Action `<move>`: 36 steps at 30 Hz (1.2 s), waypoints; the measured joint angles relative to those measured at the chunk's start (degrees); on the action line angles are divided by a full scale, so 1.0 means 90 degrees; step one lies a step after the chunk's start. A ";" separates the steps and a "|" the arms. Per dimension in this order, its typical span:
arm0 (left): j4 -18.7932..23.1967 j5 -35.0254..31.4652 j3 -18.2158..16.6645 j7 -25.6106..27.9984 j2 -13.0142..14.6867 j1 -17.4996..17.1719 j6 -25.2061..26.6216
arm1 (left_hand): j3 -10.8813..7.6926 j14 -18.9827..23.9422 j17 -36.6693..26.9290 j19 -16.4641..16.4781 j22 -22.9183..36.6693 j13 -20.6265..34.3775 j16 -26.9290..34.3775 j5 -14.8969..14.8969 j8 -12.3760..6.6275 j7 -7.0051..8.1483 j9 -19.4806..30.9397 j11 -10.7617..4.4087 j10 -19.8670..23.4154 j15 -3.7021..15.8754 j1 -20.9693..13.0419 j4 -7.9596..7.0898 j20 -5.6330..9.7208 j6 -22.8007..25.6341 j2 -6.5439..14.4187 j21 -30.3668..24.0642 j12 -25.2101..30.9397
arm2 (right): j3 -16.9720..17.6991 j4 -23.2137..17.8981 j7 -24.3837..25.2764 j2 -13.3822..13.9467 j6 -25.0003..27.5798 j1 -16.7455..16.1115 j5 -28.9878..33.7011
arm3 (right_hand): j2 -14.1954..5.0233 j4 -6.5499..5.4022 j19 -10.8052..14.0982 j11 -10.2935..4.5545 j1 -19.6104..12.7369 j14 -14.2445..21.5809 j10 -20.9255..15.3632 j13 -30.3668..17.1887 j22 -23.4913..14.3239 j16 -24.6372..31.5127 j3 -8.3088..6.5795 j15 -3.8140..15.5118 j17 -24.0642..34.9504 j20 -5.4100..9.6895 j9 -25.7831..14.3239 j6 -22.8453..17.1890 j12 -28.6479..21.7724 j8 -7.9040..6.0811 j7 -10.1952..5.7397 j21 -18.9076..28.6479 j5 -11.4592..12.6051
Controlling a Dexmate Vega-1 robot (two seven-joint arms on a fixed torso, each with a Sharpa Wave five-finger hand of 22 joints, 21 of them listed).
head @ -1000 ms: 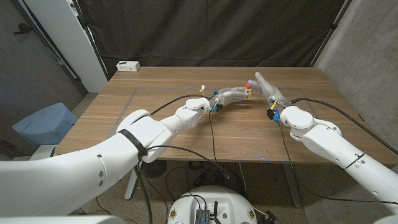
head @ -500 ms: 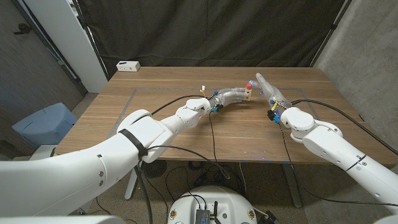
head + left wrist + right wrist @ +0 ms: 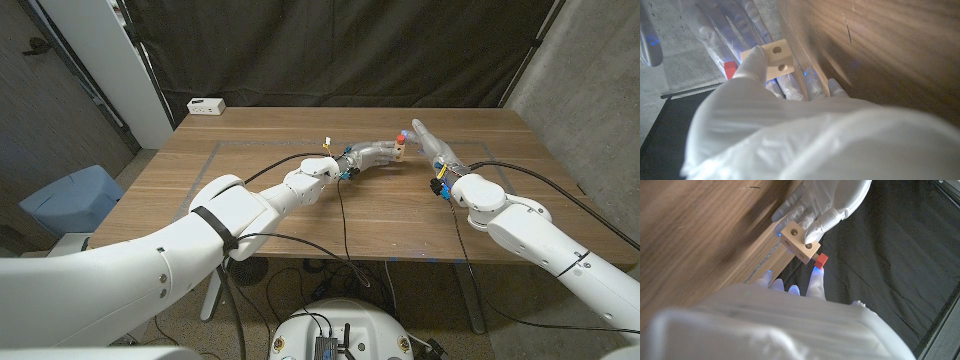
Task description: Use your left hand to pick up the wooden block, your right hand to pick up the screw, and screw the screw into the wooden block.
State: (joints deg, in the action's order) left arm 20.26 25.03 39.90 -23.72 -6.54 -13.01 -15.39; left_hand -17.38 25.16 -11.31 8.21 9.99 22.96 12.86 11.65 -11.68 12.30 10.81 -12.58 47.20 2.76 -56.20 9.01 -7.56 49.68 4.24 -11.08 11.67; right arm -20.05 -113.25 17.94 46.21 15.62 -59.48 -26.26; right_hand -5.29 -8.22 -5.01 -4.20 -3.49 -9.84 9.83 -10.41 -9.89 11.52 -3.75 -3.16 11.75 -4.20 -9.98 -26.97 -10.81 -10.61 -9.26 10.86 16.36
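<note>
My left hand [image 3: 372, 153] holds a small wooden block [image 3: 398, 151] just above the table's far middle. The thumb presses on the block [image 3: 776, 60], whose face shows two round holes. In the right wrist view the block [image 3: 797, 240] hangs from the left hand [image 3: 826, 200]. A screw with a red head [image 3: 399, 134] sits right against the block's end. My right hand [image 3: 430, 146] reaches in from the other side, its fingers open beside the red head [image 3: 821, 260]. The red screw head [image 3: 730, 70] also shows among the right hand's fingers [image 3: 742, 22]. The screw's shaft is hidden.
A white box [image 3: 206, 105] stands at the table's [image 3: 260, 200] far left corner. A thin marked line [image 3: 215, 150] runs across the table's left part. Cables trail from both wrists over the near half of the table. A dark curtain hangs behind.
</note>
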 measured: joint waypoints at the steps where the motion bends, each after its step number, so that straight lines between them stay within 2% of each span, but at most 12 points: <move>1: -0.0001 -0.0001 0.0004 0.0010 -0.0002 0.0003 0.0015 | 0.0007 0.0000 0.0000 0.0000 0.0000 0.0000 0.0000 0.0000 0.0000 0.0000 0.0000 0.0008 0.0008 0.0000 0.0000 -0.0005 0.0000 0.0000 0.0000 0.0000 0.0000 | -0.0001 0.0000 0.0000 -0.0003 0.0000 -0.0003 -0.0002 | 0.0000 0.0000 0.0000 0.0000 0.0000 0.0000 0.0000 0.0000 0.0000 0.0000 0.0000 0.0000 0.0000 0.0000 0.0000 -0.0007 0.0000 0.0000 -0.0007 0.0000 0.0000; 17: -0.0007 -0.0006 0.0056 0.0181 -0.0039 0.0072 0.0222 | 0.0016 0.0000 0.0000 0.0000 0.0001 0.0005 0.0000 0.0000 -0.0012 0.0000 -0.0001 0.0019 0.0016 0.0000 0.0000 0.0005 0.0000 0.0001 0.0000 0.0000 -0.0021 | -0.0009 0.0036 0.0010 -0.0028 0.0004 -0.0007 -0.0041 | 0.0000 0.0000 0.0000 0.0000 0.0000 0.0000 0.0000 0.0000 0.0000 0.0000 0.0000 0.0000 0.0000 0.0000 -0.0001 -0.0004 0.0000 0.0022 -0.0007 0.0000 0.0000; 25: -0.0009 -0.0006 0.0087 0.0288 -0.0055 0.0104 0.0340 | 0.0015 0.0000 0.0000 0.0001 0.0003 0.0005 0.0000 0.0000 -0.0024 -0.0001 -0.0005 0.0017 0.0014 0.0000 0.0000 0.0005 0.0001 0.0000 0.0000 -0.0001 -0.0005 | -0.0008 0.0050 0.0012 -0.0028 0.0021 -0.0004 -0.0067 | 0.0000 0.0000 0.0000 0.0000 0.0000 0.0000 0.0000 0.0000 0.0000 0.0000 0.0000 0.0000 0.0000 0.0000 -0.0002 -0.0002 0.0000 0.0000 -0.0007 0.0000 0.0000; 28: 0.0009 -0.0004 0.0095 0.0352 -0.0051 0.0105 0.0391 | 0.0015 0.0000 0.0000 0.0002 0.0007 0.0004 0.0000 -0.0006 -0.0020 -0.0004 -0.0005 0.0018 0.0014 0.0000 0.0000 0.0005 0.0003 -0.0003 0.0000 -0.0005 0.0007 | -0.0003 0.0050 0.0015 -0.0028 0.0022 -0.0005 -0.0072 | 0.0000 0.0000 0.0000 0.0000 0.0000 0.0000 0.0000 0.0000 0.0000 0.0000 0.0000 0.0000 0.0000 0.0000 -0.0040 -0.0006 0.0000 -0.0068 -0.0010 0.0000 0.0000; 36: 0.0153 -0.0004 0.0128 0.0408 -0.0014 0.0085 0.0488 | 0.0015 0.0000 0.0000 0.0001 0.0005 0.0003 0.0000 -0.0020 0.0000 -0.0015 -0.0003 0.0018 0.0014 0.0000 0.0000 0.0005 0.0003 -0.0014 0.0000 -0.0004 0.0019 | 0.0019 0.0051 0.0023 -0.0017 0.0025 -0.0029 -0.0094 | 0.0000 0.0000 0.0000 0.0000 0.0000 0.0000 0.0000 0.0000 0.0000 0.0000 0.0000 0.0000 0.0000 0.0000 -0.0011 -0.0028 0.0000 -0.0043 -0.0033 0.0000 0.0000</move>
State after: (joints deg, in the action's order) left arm 21.64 25.00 41.05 -20.04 -6.67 -12.24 -10.99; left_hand -17.25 25.16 -11.31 8.21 10.03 22.99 12.86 11.47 -11.68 12.16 10.78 -12.41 47.33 2.76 -56.20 9.06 -7.54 49.56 4.24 -11.12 11.84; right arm -19.88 -112.80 18.15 46.05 15.85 -59.74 -27.10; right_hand -5.29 -8.23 -5.01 -4.20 -3.49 -9.84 9.83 -10.41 -9.89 11.52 -3.74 -3.16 11.75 -4.20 -10.07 -27.22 -10.81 -10.99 -9.55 10.86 16.36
